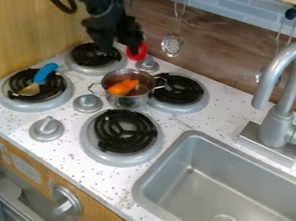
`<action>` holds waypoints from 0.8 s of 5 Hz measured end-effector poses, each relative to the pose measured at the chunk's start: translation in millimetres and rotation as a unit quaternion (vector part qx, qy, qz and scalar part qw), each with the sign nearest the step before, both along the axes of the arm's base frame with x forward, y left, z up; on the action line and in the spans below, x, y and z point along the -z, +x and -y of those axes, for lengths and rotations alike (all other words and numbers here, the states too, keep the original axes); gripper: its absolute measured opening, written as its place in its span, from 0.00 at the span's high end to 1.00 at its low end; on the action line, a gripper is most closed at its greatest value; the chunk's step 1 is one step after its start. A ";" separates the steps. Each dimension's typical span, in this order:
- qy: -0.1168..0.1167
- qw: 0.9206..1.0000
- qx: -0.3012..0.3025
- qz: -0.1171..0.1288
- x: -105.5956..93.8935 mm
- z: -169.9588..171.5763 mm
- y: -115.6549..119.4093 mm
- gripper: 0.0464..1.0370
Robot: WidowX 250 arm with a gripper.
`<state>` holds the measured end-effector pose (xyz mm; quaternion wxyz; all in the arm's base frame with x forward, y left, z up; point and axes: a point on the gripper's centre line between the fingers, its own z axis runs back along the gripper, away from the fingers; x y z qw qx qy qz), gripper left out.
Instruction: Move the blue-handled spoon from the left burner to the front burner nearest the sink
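In the upper left, the gripper (117,42), open or closed unclear, hangs near the pot (127,100); a low sweep could tip it.

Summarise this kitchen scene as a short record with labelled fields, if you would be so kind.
End effector: above the rearmost burner
Close by: red object, contact unclear
Pot: metal, among the burners, orange item inside
Spoon: blue-handled, on the leftmost burner
Sink: right of the stove, faucet behind
Wall: slotted spoon hanging
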<state>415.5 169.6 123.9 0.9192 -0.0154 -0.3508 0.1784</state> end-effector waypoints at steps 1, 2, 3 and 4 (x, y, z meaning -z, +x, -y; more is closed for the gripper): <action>-0.001 0.998 -0.056 -0.003 -3.5 -32.1 -21.2 0.04; 0.007 0.993 -0.114 -0.010 -2.5 -72.4 -44.9 0.04; 0.015 0.987 -0.158 -0.021 5.5 -110.9 -57.8 0.04; 0.009 0.982 -0.182 -0.048 32.1 -133.5 -66.5 0.04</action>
